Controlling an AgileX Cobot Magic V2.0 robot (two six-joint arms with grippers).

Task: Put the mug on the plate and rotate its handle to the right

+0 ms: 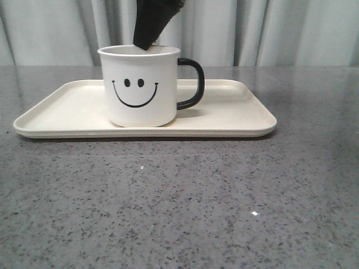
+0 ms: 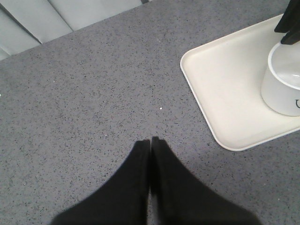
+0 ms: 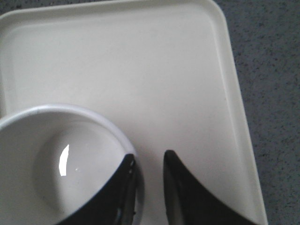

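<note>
Both task steps look close to done: the mug (image 1: 141, 87) stands upright on the plate (image 1: 235, 115), left of the plate's middle, smiley face forward, and its black handle (image 1: 192, 83) points to the right in the front view. The right gripper (image 3: 149, 161) straddles the mug's rim, one finger (image 3: 123, 187) inside the cup and the other outside, a narrow gap between them; whether they pinch the wall or have just let go I cannot tell. That grip probably served to turn the cup. The left gripper (image 2: 150, 140) hangs over the grey table (image 2: 93, 93) near the plate, fingers pressed together, holding nothing. Most of the right arm is cut off above the front view.
</note>
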